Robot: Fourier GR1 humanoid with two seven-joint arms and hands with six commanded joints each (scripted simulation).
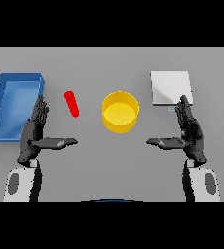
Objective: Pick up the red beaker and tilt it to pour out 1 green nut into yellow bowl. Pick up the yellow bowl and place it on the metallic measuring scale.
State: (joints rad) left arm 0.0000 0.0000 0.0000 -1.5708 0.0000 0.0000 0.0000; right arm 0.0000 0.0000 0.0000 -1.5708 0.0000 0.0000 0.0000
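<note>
Both robot hands, left (34, 130) and right (189, 130), rest open; slim red beaker (71, 104) stands upright beside round yellow bowl (120, 113).

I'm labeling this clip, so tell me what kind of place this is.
Probably a lab-style weighing bench: a plain grey table holding a red beaker, a yellow bowl and a flat metallic measuring scale, plus a blue bin on the left. Each robot hand, left and right, hovers open.

Single head view: high vantage at robot's own position, facing down and forward over grey tabletop (109, 63); moderate range, both forearms entering from lower edge.
</note>
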